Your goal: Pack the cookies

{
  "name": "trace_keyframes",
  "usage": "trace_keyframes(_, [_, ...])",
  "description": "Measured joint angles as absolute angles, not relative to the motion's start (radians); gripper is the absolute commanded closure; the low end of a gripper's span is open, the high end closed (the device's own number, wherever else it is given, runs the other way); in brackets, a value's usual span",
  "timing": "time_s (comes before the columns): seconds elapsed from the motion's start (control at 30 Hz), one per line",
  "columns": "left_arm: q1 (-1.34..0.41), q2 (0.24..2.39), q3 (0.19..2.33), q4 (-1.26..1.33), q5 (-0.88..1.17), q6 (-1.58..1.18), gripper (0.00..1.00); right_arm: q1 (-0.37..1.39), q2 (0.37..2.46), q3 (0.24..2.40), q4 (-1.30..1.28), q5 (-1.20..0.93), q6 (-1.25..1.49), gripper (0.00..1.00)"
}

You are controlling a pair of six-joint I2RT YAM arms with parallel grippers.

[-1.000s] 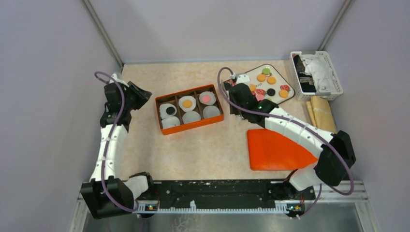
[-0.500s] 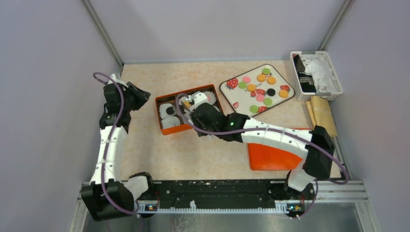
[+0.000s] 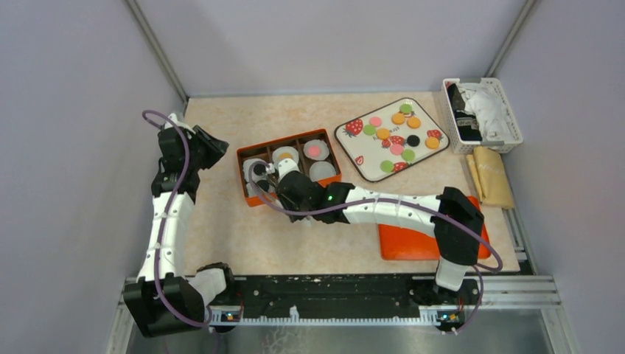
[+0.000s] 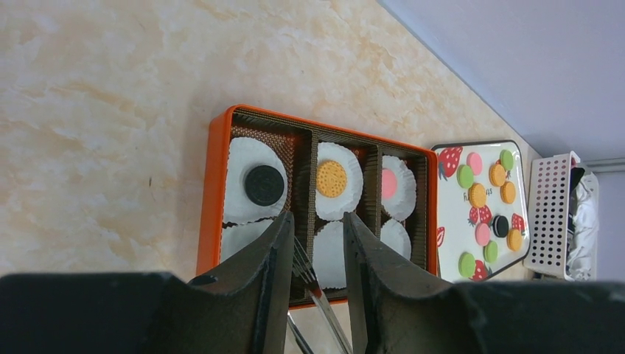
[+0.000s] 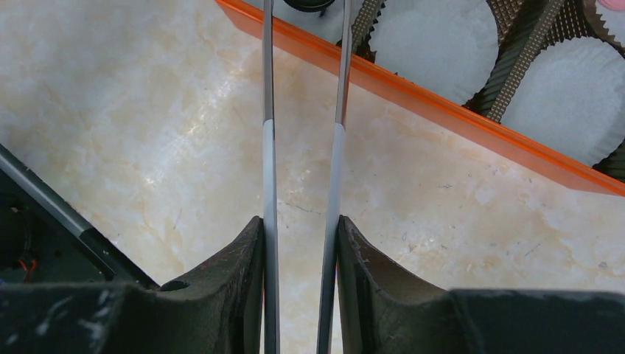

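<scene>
- Honestly, could snag the tongs on the box wall or crush a cup if lowered too steeply.
- Might also let go too early; can't tell whether pinching or just hovering over the dark disc at the tips.
- Right gripper clamped on the tongs; left gripper slightly apart, empty, near the desk's far left corner.
- Cookies: small flat discs, orange, green, pink, black. Mostly on the tray toward the desk's far right corner; three in the box's far row.
</scene>
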State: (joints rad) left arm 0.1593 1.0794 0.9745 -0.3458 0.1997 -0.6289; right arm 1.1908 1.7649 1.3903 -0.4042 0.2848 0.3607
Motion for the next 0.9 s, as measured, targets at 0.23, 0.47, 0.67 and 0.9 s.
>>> trace_keyframes(0.23, [0.159,1.076,0.974,-0.351,0.193,-0.627,0.61,1.212,1.767,1.391,-0.381,0.289,0.36,0.83])
trace_keyframes(0.47, [0.159,1.063,0.974,-0.352,0.194,-0.625,0.61,1.23,1.769,1.391,-0.381,0.305,0.361,0.62])
trace_keyframes(0.67, [0.159,1.062,0.974,-0.352,0.195,-0.625,0.59,1.23,1.769,1.391,-0.381,0.319,0.364,0.58])
trace_keyframes(0.9, [0.159,1.058,0.974,-0.352,0.204,-0.625,0.59,1.23,1.769,1.391,-0.379,0.337,0.364,0.63])
